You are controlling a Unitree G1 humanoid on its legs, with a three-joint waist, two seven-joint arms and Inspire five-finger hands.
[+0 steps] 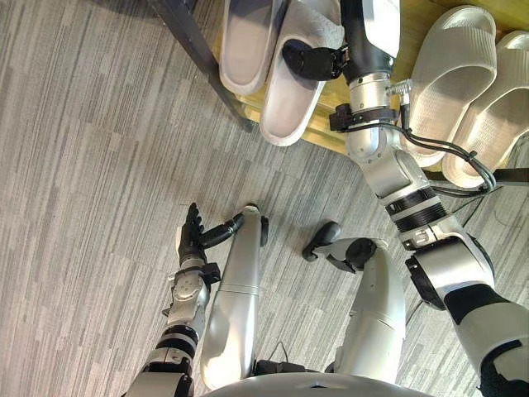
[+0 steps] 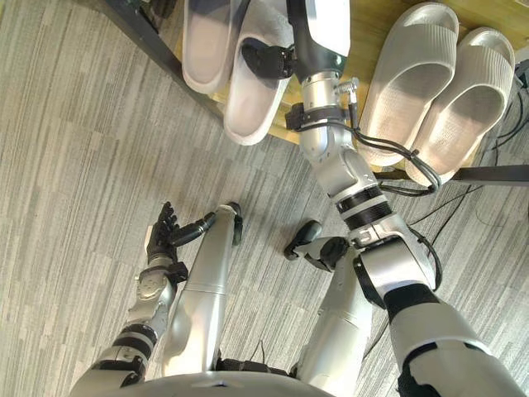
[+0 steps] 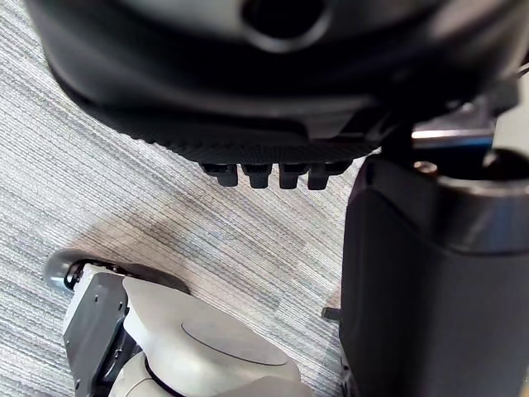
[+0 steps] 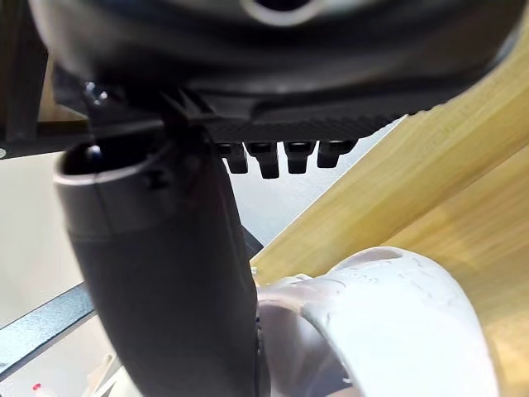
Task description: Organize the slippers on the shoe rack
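**Straighten the white pair**

Right hand rests on a white slipper on the rack; its grip cannot be told. Left hand hangs open. Best to slide the slipper's overhanging end gently inward, level with its twin.

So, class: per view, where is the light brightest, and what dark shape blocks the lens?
Left eye view: brightest on the white slippers. Right wrist view: the right hand is a dark mass before the bright wooden shelf. Left wrist view: the left hand, dark over carpet.
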